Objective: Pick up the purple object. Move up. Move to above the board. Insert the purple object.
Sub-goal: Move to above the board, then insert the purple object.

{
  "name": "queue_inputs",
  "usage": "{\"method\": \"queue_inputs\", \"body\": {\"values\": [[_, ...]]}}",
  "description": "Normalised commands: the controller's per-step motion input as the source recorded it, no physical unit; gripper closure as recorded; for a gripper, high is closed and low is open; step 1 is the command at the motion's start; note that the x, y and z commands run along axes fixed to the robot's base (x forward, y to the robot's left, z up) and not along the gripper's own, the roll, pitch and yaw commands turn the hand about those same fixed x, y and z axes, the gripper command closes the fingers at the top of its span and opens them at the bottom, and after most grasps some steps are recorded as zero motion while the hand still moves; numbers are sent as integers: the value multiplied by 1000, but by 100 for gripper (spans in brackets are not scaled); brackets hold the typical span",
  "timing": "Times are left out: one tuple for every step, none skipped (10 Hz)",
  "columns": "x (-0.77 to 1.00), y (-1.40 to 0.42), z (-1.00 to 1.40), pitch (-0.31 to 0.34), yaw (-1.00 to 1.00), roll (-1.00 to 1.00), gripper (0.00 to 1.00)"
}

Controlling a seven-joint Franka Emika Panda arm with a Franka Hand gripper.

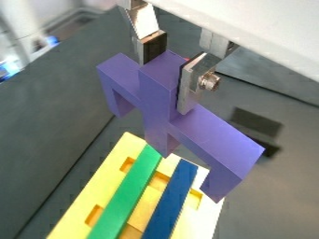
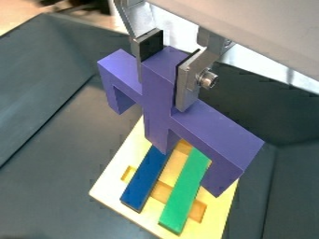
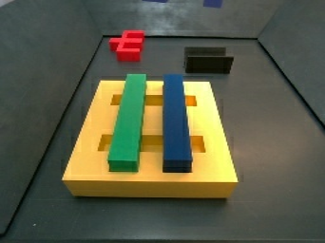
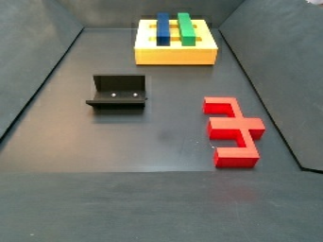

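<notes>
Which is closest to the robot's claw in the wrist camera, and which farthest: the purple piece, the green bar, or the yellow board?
1. The purple piece: clamped between the fingers of the gripper.
2. The green bar: below the purple piece, lying on top of the board beside the blue bar.
3. The yellow board: just under the bars, so only slightly farther than the green bar.

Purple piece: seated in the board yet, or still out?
Out. In both wrist views the tool is shut on the purple piece, held above the board. Both side views show only green and blue bars there.

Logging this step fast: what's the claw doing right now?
Claw: closed on the purple object, held in the air above the board.
</notes>
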Motion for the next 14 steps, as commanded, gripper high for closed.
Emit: {"method": "queue_inputs", "body": {"values": [[59, -37, 30, 241, 983, 57, 100], [66, -33, 26, 217, 649, 57, 100], [67, -33, 34, 196, 425, 55, 100], [65, -30, 27, 156, 218, 49, 100], [0, -17, 0, 0, 0, 10, 100], [0, -109, 0, 0, 0, 49, 100], [157, -286, 0, 0, 0, 63, 100], [211, -454, -143, 0, 31, 61, 100], [323, -663, -160, 0, 120, 80, 100], [343, -723, -240, 6, 146, 110, 100], [277, -754, -311, 0, 131, 134, 100], [177, -777, -377, 0, 131, 159, 100], [0, -811, -511, 0, 137, 203, 100], [-71, -820, -560, -30, 171, 220, 100]]}}
